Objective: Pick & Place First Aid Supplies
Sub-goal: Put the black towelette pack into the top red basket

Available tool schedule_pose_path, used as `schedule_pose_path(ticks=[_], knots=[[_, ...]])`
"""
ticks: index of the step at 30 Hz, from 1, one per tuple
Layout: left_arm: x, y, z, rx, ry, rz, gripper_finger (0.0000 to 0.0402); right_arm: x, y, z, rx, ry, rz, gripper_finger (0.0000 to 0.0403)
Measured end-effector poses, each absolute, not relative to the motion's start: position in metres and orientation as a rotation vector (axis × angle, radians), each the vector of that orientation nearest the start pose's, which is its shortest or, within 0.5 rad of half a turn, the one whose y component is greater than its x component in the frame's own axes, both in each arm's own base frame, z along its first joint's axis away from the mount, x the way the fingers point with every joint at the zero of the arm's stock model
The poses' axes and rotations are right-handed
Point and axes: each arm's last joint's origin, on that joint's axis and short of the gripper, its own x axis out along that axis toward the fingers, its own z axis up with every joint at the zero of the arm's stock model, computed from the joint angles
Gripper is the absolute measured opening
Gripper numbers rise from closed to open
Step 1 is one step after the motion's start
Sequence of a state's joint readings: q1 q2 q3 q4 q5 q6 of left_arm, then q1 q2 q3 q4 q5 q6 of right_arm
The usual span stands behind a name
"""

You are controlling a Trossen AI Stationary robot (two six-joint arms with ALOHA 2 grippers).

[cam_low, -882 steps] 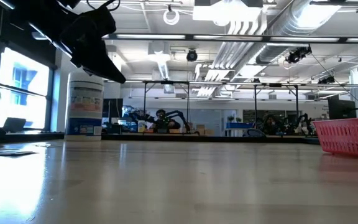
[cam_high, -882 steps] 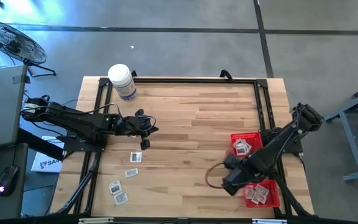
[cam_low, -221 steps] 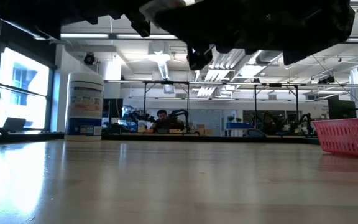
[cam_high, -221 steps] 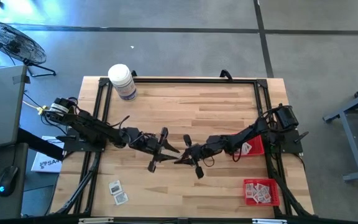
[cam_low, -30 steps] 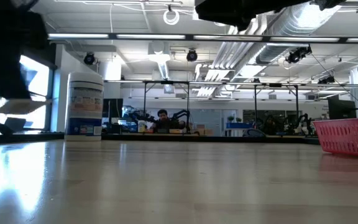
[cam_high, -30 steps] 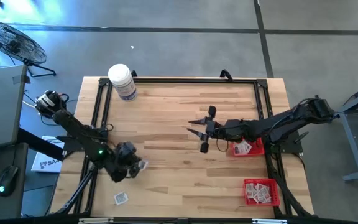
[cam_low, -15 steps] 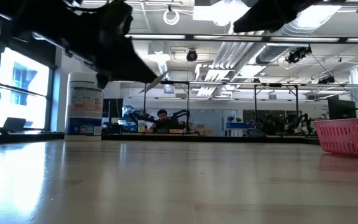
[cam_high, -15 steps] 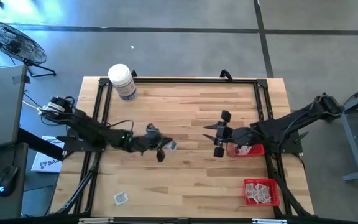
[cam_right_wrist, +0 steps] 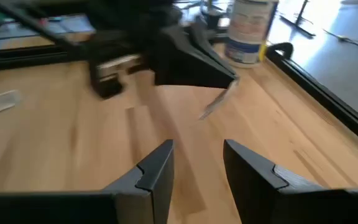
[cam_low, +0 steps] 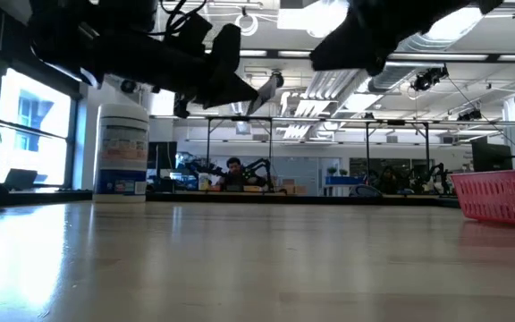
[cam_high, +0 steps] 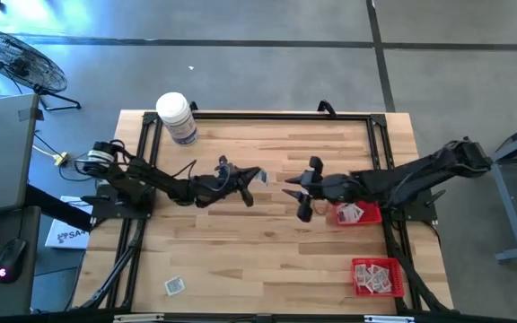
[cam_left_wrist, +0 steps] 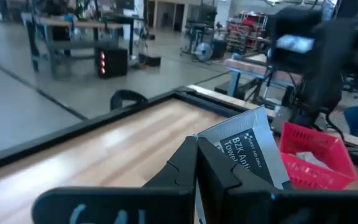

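Your left pincer pinches a packet at its tips, above the worktop, long axis slanting toward the right pincer, which faces it, spread and empty. Its print is partly hidden.

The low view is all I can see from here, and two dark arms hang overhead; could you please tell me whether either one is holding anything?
Observer: Yes. The left gripper is shut on a small flat white-grey packet with dark print, held above the middle of the light wooden table.
Operator: Thank you. And what is the right arm doing?
Observer: The right gripper faces the left one across a gap, fingers open and empty.
Operator: Are any packets left on the table?
Observer: One loose packet lies near the front left edge.
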State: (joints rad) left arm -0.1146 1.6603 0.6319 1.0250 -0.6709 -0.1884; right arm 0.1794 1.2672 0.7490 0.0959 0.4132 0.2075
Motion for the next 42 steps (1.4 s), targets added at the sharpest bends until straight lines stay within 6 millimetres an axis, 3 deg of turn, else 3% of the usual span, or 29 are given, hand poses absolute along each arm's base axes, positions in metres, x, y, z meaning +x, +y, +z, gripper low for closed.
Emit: schedule_pose_path(ticks=[9, 17, 23, 33, 37, 42], knots=[[0.342, -0.025, 0.193, -0.071, -0.04, 0.546, 0.0, 0.292, 0.019, 0.225, 0.137, 0.385, -0.272, 0.0159], [0.343, -0.025, 0.194, -0.066, -0.041, 0.547, 0.0, 0.294, 0.012, 0.221, 0.16, 0.397, -0.296, 0.0174], [0.343, -0.025, 0.193, -0.063, -0.034, 0.548, 0.0, 0.294, 0.012, 0.221, 0.183, 0.39, -0.318, 0.0136], [0.344, -0.027, 0.193, -0.063, -0.031, 0.464, 0.0001, 0.294, 0.012, 0.221, 0.171, 0.397, -0.296, 0.0012], [0.345, -0.027, 0.193, -0.063, -0.031, 0.449, 0.0015, 0.294, 0.012, 0.221, 0.171, 0.397, -0.296, 0.0013], [0.344, -0.027, 0.193, -0.054, -0.007, 0.445, 0.0078, 0.293, 0.012, 0.22, 0.168, 0.412, -0.293, 0.0005]])
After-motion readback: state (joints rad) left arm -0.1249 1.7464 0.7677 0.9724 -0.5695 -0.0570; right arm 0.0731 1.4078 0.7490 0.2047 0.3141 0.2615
